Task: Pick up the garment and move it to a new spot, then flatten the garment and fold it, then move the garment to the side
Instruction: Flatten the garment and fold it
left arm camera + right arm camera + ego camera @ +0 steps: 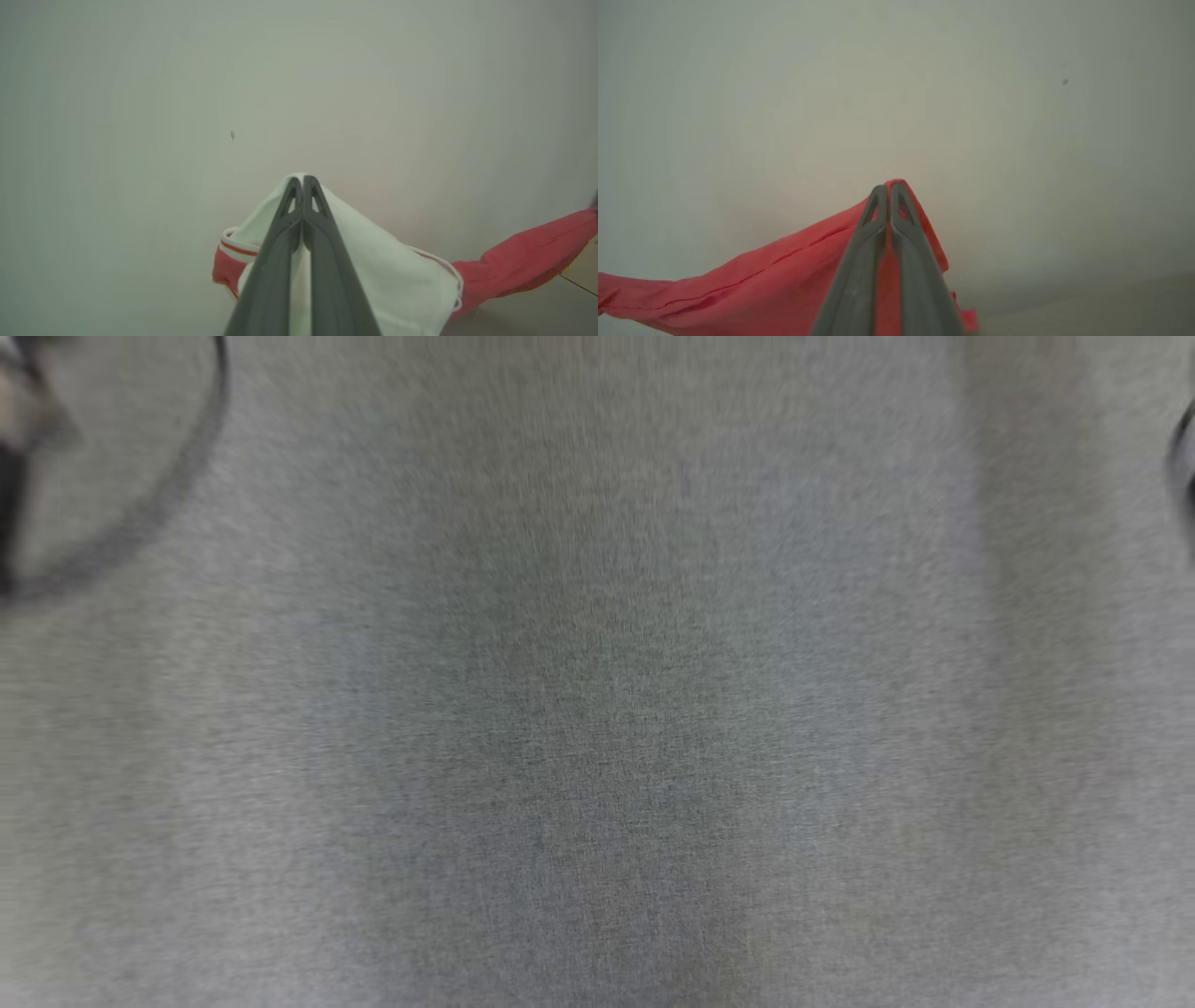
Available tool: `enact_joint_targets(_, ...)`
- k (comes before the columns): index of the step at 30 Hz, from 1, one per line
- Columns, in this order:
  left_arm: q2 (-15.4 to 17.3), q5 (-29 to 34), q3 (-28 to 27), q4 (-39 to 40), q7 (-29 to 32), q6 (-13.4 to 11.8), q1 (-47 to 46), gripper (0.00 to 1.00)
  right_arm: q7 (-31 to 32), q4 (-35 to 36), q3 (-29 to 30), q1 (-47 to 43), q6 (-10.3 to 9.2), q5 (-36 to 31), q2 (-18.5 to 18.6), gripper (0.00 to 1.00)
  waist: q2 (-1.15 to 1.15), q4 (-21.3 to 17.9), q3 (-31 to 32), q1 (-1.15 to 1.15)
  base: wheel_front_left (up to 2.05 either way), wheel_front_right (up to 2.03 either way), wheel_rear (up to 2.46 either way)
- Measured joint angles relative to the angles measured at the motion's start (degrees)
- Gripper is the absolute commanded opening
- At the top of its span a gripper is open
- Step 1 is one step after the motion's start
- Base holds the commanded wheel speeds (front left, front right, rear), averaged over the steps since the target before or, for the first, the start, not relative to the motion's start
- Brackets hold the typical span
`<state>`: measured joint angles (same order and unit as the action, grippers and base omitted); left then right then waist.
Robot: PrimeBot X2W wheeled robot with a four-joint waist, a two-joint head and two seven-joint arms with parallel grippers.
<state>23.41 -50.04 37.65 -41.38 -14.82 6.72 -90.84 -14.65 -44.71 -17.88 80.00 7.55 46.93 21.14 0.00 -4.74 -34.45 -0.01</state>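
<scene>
The garment (pixel 528 261), stretched out sideways, is held in both grippers; the pale surface (pixel 140 93) beyond lies open.

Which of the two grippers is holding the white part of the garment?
The left gripper: it is shut on white cloth of the garment, while the right gripper pinches red cloth.

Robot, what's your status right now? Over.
Left gripper shut on the garment, white part. Right gripper shut on its red part. It stretches between both. Nothing seen in the way.
</scene>
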Motion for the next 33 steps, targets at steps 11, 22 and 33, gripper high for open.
enact_joint_targets(11,2.8,-0.8,-6.1,24.0,-0.2,-8.6,32.6,0.0,-0.4,14.3,1.1,-30.9,0.0,2.2,0.1,0.0,-0.01,0.7,10.6,-0.01,0.0,0.0,0.0)
enact_joint_targets(22,3.4,0.0,-9.8,40.2,-0.2,-13.5,64.0,0.0,1.6,25.5,6.7,-56.0,0.0,2.2,0.1,0.0,-0.01,1.7,18.7,-0.01,0.0,0.0,0.0)
enact_joint_targets(33,-3.4,1.0,-12.0,42.3,-0.2,-13.4,85.5,0.0,5.7,31.2,14.7,-78.6,0.0,-4.3,-4.4,0.0,-0.01,4.0,25.1,0.0,0.0,0.0,0.0)
